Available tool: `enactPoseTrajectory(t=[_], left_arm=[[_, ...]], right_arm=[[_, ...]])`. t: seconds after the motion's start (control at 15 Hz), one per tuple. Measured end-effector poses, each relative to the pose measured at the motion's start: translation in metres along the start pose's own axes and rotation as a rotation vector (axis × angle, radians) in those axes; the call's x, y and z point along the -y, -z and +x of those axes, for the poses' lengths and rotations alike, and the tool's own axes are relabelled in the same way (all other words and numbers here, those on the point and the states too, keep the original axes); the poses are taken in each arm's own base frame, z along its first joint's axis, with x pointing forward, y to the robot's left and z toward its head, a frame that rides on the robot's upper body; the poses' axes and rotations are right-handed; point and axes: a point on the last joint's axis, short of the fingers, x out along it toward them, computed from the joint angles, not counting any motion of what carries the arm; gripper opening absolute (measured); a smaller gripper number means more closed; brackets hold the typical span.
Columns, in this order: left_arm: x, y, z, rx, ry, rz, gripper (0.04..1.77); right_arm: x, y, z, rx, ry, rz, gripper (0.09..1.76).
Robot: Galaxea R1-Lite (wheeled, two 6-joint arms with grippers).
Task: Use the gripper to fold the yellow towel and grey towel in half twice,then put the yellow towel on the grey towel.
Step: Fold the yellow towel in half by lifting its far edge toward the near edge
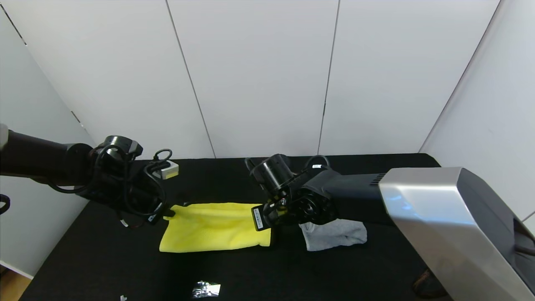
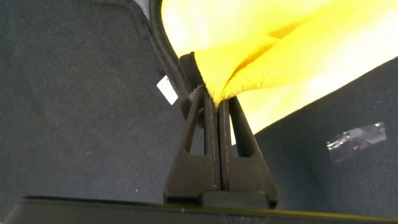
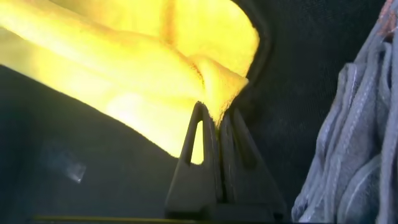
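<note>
The yellow towel (image 1: 215, 228) lies folded on the black table, with its far edge lifted. My left gripper (image 1: 167, 212) is shut on the towel's far left corner; the left wrist view shows the yellow cloth (image 2: 261, 56) pinched between the shut fingers (image 2: 217, 102), with the white tag (image 2: 166, 89) beside them. My right gripper (image 1: 267, 213) is shut on the far right corner; the right wrist view shows the cloth (image 3: 155, 68) pinched at the fingertips (image 3: 217, 121). The grey towel (image 1: 334, 234) lies crumpled to the right, partly under my right arm, and shows in the right wrist view (image 3: 354, 137).
A crumpled piece of clear plastic (image 1: 205, 289) lies near the table's front edge, also seen in the left wrist view (image 2: 356, 140). White wall panels stand behind the black table (image 1: 104, 259).
</note>
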Motion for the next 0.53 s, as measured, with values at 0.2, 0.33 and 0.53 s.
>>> enactPoseTrajectory(t=[0.2, 0.33, 0.53], left_arm=[[-0.0046, 0.0024, 0.0057, -0.011, 0.002, -0.015, 0.11], [-0.006, 0.0028, 0.0074, -0.015, 0.001, -0.023, 0.32], [-0.0052, 0.0018, 0.007, -0.014, 0.003, -0.021, 0.76]], right_arm=[[0.0018, 0.002, 0.0077, 0.006, 0.001, 0.0, 0.14], [0.0016, 0.0028, 0.0093, 0.006, 0.003, -0.003, 0.47], [0.0007, 0.0017, 0.0096, 0.022, 0.005, 0.0, 0.87]])
